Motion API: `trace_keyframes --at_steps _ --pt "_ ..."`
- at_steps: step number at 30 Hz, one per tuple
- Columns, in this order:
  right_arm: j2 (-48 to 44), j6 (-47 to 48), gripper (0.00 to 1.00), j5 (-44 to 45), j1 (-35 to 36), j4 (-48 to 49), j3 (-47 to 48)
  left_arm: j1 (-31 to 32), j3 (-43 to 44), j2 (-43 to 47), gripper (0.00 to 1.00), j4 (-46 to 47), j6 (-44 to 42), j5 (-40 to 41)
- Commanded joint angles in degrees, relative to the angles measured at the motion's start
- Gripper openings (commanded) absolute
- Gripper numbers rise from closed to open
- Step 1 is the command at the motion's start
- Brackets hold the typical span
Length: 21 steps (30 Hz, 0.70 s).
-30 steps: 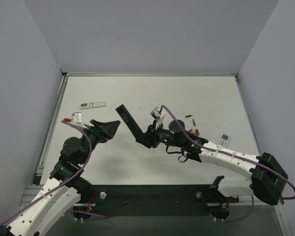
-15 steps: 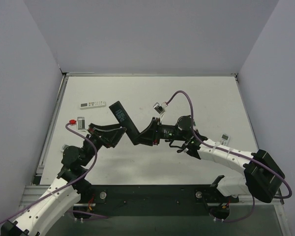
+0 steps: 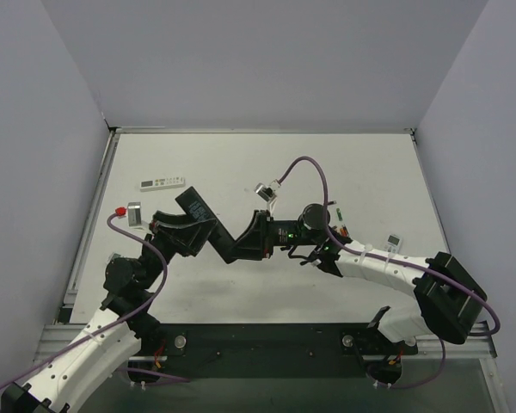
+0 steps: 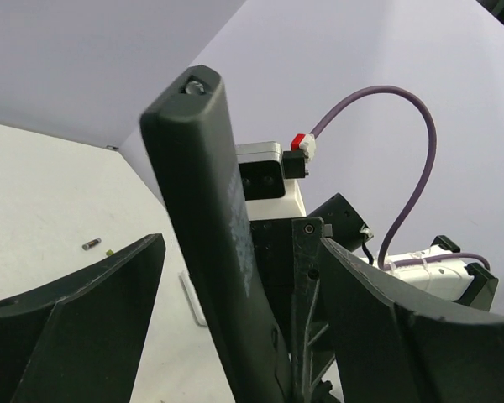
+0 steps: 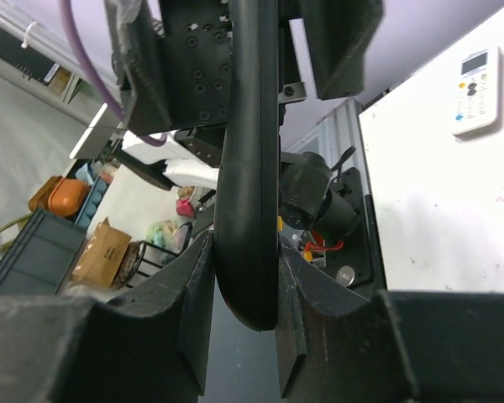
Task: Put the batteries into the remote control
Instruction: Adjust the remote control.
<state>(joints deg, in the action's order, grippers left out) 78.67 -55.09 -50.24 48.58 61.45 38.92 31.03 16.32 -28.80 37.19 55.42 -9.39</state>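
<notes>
- None of the batteries (image 3: 341,231) is loaded yet, by the look of it: the few tiny cells lie loose on the table (image 3: 327,163), behind the right arm's wrist and well apart from the remote.
- The remote control (image 3: 192,205) is off the table, raised in the air between the two arms and slanting up and away toward the left.
- The right gripper (image 3: 245,241) is clamped on the remote's lower end; its wrist view shows both fingers pressed against the slim body.
- The left gripper (image 4: 239,252) has its jaws spread wide on either side of the remote's upper part, with clear gaps on both sides, so it grips nothing.
- My judgement is that this is a handover or a steadying step. Still left are opening the battery bay, picking up each cell and seating it.
- I cannot tell whether the battery cover is on or off, as no view shows it plainly.
- The remote is a long, thin black bar with rounded edges and a smooth, hard, faintly glossy plastic shell.
- The cells are short cylinders in red, green and dark casings, likely to roll.
- One dark cell (image 4: 90,245) shows in the left wrist view, lying on the matte white table.
- A long white remote (image 3: 162,182) and a small white remote (image 3: 392,243) lie flat at the sides, apart from the work.
</notes>
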Motion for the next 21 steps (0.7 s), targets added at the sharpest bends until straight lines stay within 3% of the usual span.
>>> trace_keyframes --at_steps 1,12,21 --pt "-0.01 -0.28 0.0 -3.28 0.73 7.89 3.62 -0.26 1.35 0.49 0.84 3.86 2.41 1.04" --pt "1.13 -1.07 0.0 -7.24 0.73 6.58 4.67 -0.26 0.38 6.38 0.75 0.17 3.82 0.08" --pt "3.85 -2.92 0.0 -10.14 1.08 8.51 6.26 -0.26 2.14 5.42 0.71 -3.09 2.59 -4.15"
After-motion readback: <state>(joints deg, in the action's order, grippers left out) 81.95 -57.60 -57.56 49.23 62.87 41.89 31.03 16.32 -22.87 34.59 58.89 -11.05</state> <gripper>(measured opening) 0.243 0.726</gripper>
